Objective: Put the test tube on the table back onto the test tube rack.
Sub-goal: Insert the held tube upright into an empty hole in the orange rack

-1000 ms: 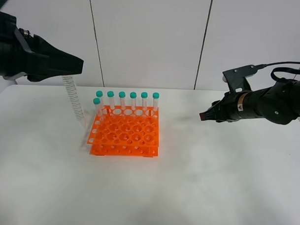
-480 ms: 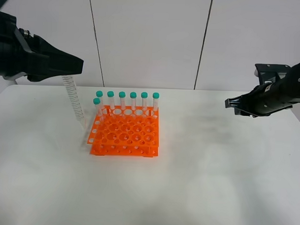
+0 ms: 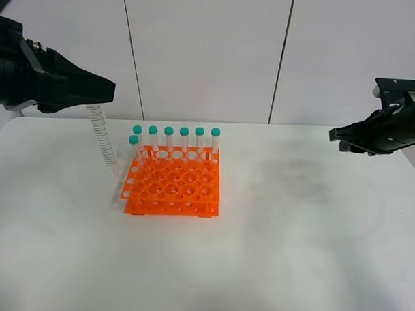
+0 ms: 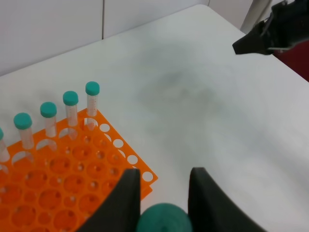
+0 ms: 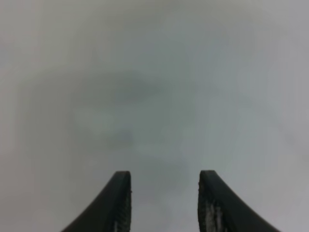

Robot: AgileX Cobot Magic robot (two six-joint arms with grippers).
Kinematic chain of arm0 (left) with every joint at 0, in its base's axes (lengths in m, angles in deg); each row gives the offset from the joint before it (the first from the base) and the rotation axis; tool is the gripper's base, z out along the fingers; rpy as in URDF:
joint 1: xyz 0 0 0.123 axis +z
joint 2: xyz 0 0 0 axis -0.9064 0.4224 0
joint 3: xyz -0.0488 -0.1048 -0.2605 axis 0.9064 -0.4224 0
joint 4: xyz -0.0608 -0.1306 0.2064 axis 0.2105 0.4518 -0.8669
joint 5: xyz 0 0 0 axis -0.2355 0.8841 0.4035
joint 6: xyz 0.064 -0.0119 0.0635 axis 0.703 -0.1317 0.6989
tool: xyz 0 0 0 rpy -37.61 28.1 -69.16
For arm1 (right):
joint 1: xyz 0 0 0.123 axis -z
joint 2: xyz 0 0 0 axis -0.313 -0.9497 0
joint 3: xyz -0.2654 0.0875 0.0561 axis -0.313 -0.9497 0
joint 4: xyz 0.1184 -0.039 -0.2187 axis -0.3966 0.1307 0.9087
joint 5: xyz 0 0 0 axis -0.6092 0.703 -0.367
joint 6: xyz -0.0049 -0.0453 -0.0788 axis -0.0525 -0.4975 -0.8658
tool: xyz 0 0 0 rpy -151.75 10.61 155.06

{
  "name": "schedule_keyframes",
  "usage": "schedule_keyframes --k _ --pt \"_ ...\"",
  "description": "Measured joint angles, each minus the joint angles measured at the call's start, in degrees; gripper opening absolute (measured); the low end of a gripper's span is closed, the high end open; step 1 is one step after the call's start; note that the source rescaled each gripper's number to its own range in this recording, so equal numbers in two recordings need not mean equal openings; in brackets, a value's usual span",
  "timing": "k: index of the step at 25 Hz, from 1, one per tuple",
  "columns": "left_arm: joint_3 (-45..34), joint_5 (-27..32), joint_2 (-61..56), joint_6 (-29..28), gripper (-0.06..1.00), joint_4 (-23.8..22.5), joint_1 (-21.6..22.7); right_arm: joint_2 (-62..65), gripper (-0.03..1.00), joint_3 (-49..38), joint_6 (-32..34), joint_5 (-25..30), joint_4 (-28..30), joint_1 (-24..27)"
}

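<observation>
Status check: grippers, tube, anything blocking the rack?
Left gripper shut on the test tube, teal cap between fingers, near the test tube rack, not seated. Right gripper open, empty, off to the right. Front holes free; nothing blocking.

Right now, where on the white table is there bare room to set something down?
Widest: the white matte table between the bright orange plastic rack and the open right gripper. The whole strip in front of the rack is bare too. Crowded: the rack's back edge, with teal-capped clear tubes, and its left side, where the held test tube hangs.
</observation>
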Motion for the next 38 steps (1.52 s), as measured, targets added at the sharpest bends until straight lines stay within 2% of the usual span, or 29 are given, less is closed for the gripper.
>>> schedule_keyframes --k 10,17,29,38 --pt "0.00 0.00 0.00 0.00 0.00 0.00 0.00 12.96 0.40 0.00 0.00 2.45 0.65 0.00" --pt "0.00 0.00 0.00 0.00 0.00 0.00 0.00 21.58 0.40 0.00 0.18 7.60 0.70 0.00" --pt "0.00 0.00 0.00 0.46 0.00 0.00 0.00 41.33 0.40 0.00 2.64 20.61 0.92 0.00" --pt "0.00 0.00 0.00 0.66 0.00 0.00 0.00 62.22 0.40 0.00 7.88 34.59 3.07 0.00"
